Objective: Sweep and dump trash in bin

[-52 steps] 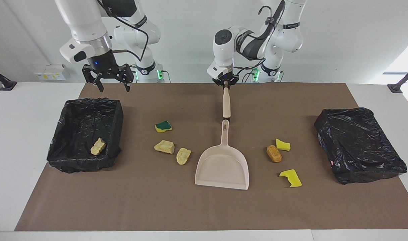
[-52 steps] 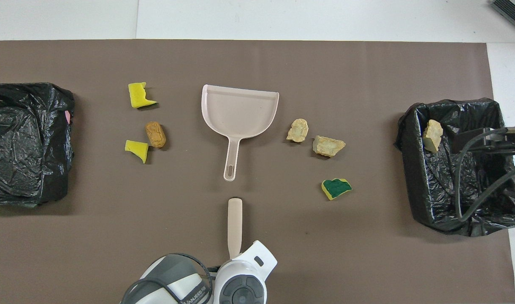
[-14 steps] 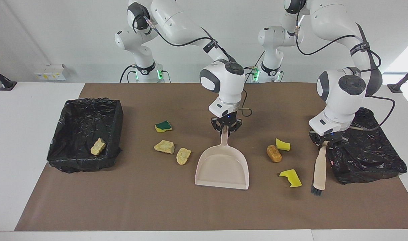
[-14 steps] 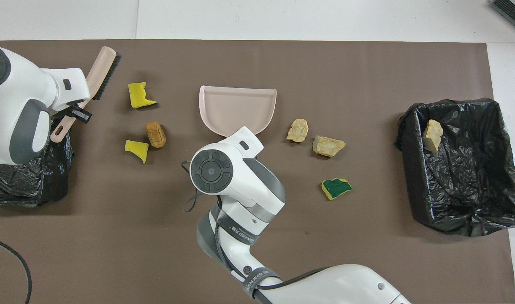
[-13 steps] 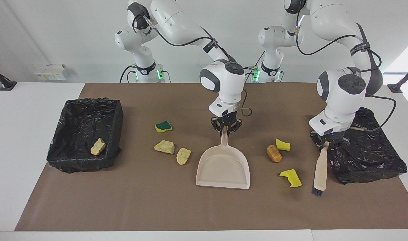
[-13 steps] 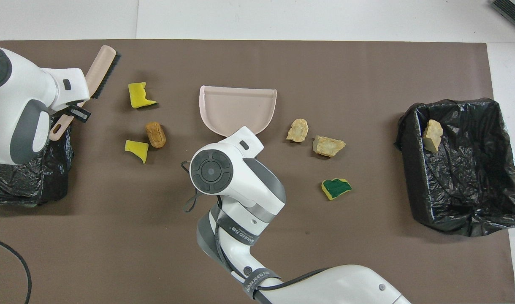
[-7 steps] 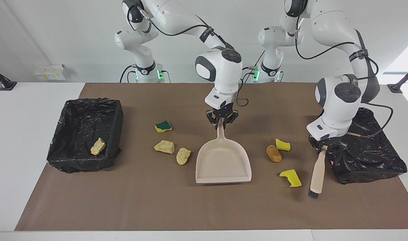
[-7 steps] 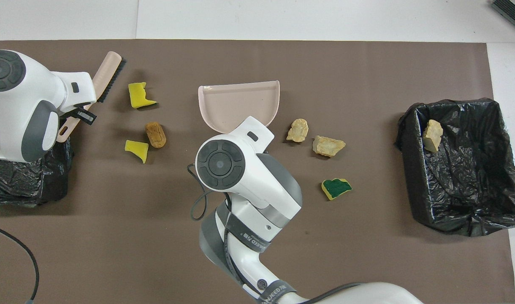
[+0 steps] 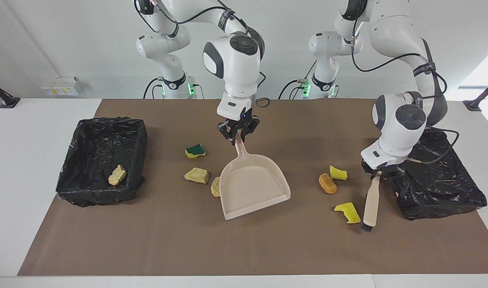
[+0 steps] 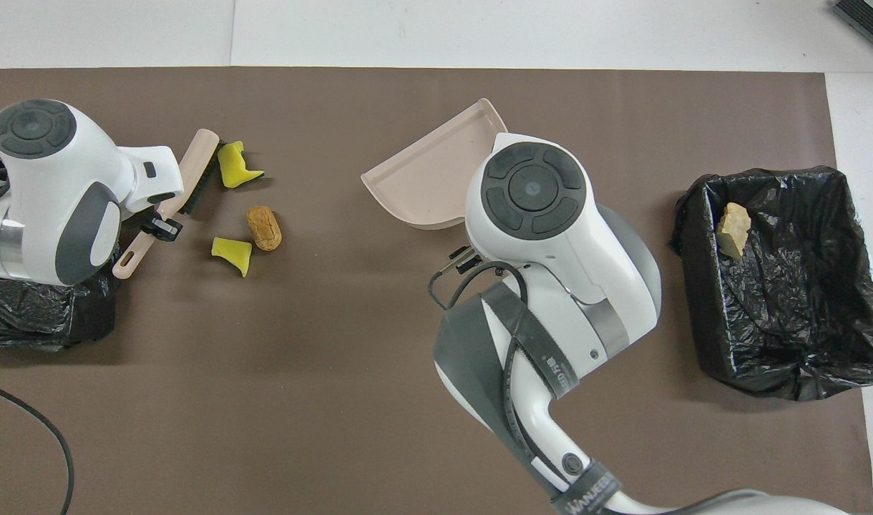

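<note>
The dustpan (image 9: 254,185), clamped at its handle by the right gripper (image 9: 239,134), is now lifted clear of the brown mat (image 9: 196,244) and swung toward the right arm's end of the table; half a second earlier it was lower and pointed squarely away from the robots. Its tray is now tilted, and one of the tan chunks (image 9: 215,186) is partly hidden by its edge, while the second tan chunk (image 9: 196,175) and the green-topped sponge piece (image 9: 195,151) lie just beside the dustpan on the same side.

The hand brush (image 9: 371,199) is gripped at its handle by the closed left gripper (image 9: 377,171) and has been carried away from the dustpan to the covered bin's side. Its bristles are now just beside the notched yellow sponge piece (image 9: 348,212), where a second ago they were apart from it. Whether they touch cannot be told. The orange-brown lump (image 9: 327,183) and the small yellow sponge piece (image 9: 338,173) lie between the brush and the dustpan, untouched.

One tan chunk (image 9: 117,175) already rests in the open black-lined bin (image 9: 101,160), well apart from the dustpan at the right arm's end. The covered bin (image 9: 434,173) stands by the brush.

A line-up is judged to be forming: the brush is set to sweep scraps toward a dustpan that is being turned toward them.
</note>
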You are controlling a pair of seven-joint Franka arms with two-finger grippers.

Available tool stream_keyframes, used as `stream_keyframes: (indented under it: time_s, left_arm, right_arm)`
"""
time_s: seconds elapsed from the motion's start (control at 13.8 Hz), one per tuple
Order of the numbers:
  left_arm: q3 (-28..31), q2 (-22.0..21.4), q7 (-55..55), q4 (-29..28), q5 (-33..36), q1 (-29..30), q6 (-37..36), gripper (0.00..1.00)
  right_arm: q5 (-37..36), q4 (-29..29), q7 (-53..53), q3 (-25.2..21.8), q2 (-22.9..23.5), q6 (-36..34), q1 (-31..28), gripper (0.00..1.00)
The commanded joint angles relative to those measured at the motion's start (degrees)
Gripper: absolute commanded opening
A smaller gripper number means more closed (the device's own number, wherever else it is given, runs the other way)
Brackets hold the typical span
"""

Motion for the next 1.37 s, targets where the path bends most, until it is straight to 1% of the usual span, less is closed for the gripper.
stream_keyframes:
  time_s: [0.0,0.14,0.22,0.36,0.51,0.58,0.72,0.79,0.94,1.01,1.08,1.16,1.23,1.3]
  left_arm:
    - [0.6,-4.46,-6.08,-3.23,-0.47,-4.06,-7.79,0.0]
    - [0.25,-5.95,-13.54,-4.98,-0.56,-5.82,-11.33,0.0]
    - [0.25,-6.92,-14.27,-6.47,-1.08,-7.13,-11.78,0.0]
    - [0.51,-7.19,-15.24,-5.88,-4.32,-7.85,-12.31,0.0]
    - [0.77,-8.5,-15.25,-3.95,-7.92,-5.49,-12.66,0.0]
    - [0.69,-9.38,-15.33,-3.42,-10.46,-3.04,-12.58,0.0]
    - [0.78,-10.7,-15.94,-3.41,-13.91,0.05,-12.57,0.0]
    - [0.69,-11.14,-17.78,-4.46,-13.92,1.28,-11.79,0.0]
    - [0.69,-13.42,-21.03,-8.31,-13.92,1.73,-10.56,0.0]
    - [0.69,-14.82,-23.05,-11.73,-13.92,1.21,-8.55,0.0]
    - [0.6,-16.49,-24.55,-16.02,-13.92,0.68,-4.7,0.0]
    - [0.51,-17.38,-24.91,-19.29,-13.92,-0.89,-0.84,0.0]
    - [0.51,-17.56,-24.48,-20.89,-13.92,-2.99,1.73,0.0]
    - [0.51,-17.13,-24.82,-21.25,-13.92,-4.41,2.19,0.0]
  right_arm:
    - [0.97,-3.05,-10.83,0.51,-1.42,0.43,-1.6,0.0]
    - [0.97,-5.77,-20.66,0.42,-2.83,0.96,-1.51,0.0]
    - [0.97,-7.7,-25.41,0.42,-3.96,1.4,-1.86,0.0]
    - [0.97,-11.22,-35.33,0.42,-5.29,3.15,-3.26,0.0]
    - [0.97,-13.95,-45.45,0.42,-5.91,5.87,-4.41,0.0]
    - [0.97,-14.74,-48.62,0.34,-5.47,7.01,-4.33,0.0]
    - [0.36,-15.19,-49.89,0.33,-4.33,8.69,-3.63,0.0]
    - [0.01,-15.19,-49.89,0.42,-3.98,8.96,-3.19,0.0]
    - [0.09,-15.1,-49.89,0.42,-3.28,9.31,-2.39,0.0]
    - [0.35,-15.19,-49.89,0.42,-3.1,9.31,-2.39,0.0]
    - [0.27,-15.27,-50.15,0.42,-3.1,9.22,-2.3,0.0]
    - [0.35,-15.62,-50.93,0.42,-3.1,9.05,-2.39,0.0]
    - [0.88,-16.06,-53.64,0.51,-3.27,8.53,-2.91,0.0]
    - [1.23,-16.15,-54.88,0.42,-3.27,8.26,-2.92,0.0]
